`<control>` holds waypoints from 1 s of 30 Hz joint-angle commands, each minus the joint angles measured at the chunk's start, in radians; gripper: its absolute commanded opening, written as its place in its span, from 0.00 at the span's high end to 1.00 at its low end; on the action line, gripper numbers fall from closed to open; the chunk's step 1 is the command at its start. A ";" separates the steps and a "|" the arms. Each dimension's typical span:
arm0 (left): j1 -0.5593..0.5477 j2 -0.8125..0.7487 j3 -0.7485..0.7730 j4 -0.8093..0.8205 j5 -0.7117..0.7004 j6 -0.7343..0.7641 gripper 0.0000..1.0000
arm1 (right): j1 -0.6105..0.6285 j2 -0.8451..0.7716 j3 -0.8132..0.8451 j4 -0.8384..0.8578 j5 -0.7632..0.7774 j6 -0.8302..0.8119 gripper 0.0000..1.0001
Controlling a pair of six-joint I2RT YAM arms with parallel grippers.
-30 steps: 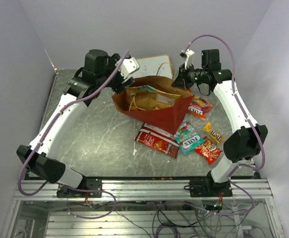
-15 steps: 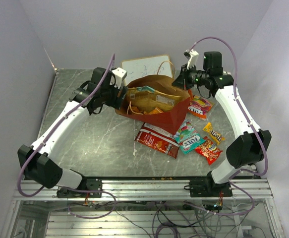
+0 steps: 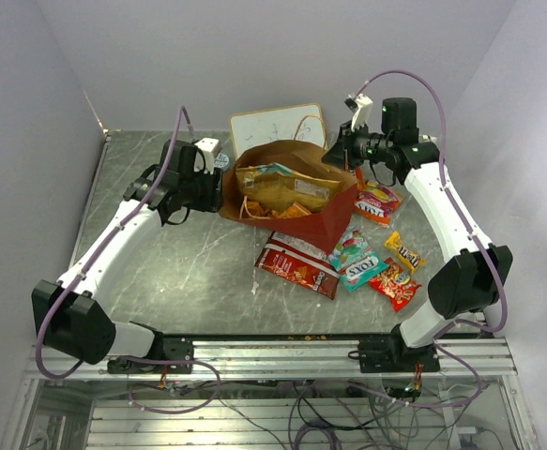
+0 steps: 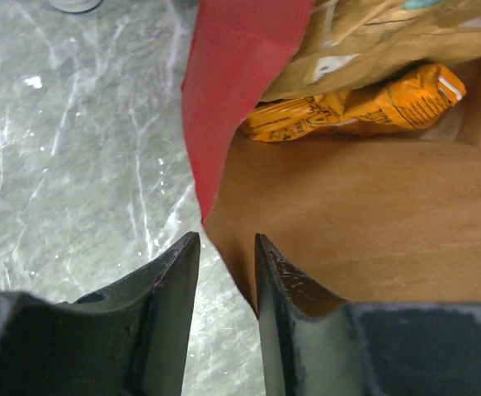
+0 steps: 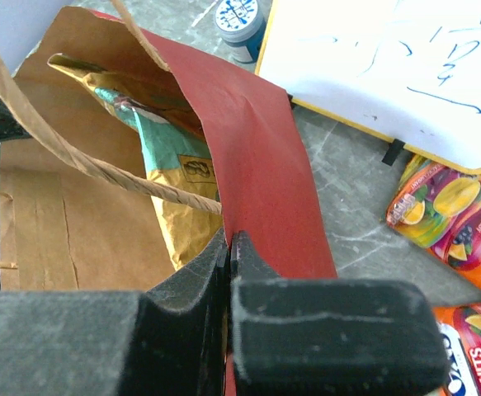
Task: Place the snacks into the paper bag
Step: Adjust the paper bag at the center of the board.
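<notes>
The paper bag sits toward the far middle of the desk with its mouth turned up to the overhead view. An orange packet and a gold-and-teal packet are already inside. The right claw is pinched tight on the red wall at the bag's right rim and holds that side up. The left claw stands part-open astride the left rim. The paper edge runs down between its jaws, but a gap shows, so it has no grip there yet. The step in hand looks like spreading the mouth. The left claw should close squarely on the single paper wall, well in from the corner so it neither slips nor tears. It should then draw gently away from the right one, lifting only enough to widen the opening without dragging the bag or tipping out what is in it. To the front and right of the bag lie a long red chip bag, a teal packet, a yellow packet and an orange-red packet. A fruit packet just beside the bag shows the word "FRUITS". The whiteboard behind the bag carries blue handwriting that I cannot make out, and the other packets' lettering is too small to read with confidence.
</notes>
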 commanded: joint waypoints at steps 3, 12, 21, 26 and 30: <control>0.015 0.054 0.054 0.038 0.152 -0.052 0.84 | 0.027 -0.048 -0.014 0.076 -0.059 -0.015 1.00; 0.084 0.081 0.220 -0.070 0.213 -0.014 0.93 | 0.123 -0.024 0.070 0.019 -0.125 -0.062 1.00; 0.228 0.087 0.354 -0.251 0.281 0.077 0.93 | 0.260 -0.017 0.045 0.195 -0.235 0.139 1.00; 0.326 0.077 0.395 -0.354 0.295 0.151 0.93 | 0.358 0.013 0.061 0.241 -0.161 0.211 1.00; 0.399 0.075 0.440 -0.429 0.246 0.220 0.93 | 0.399 0.068 0.102 0.239 -0.003 0.268 1.00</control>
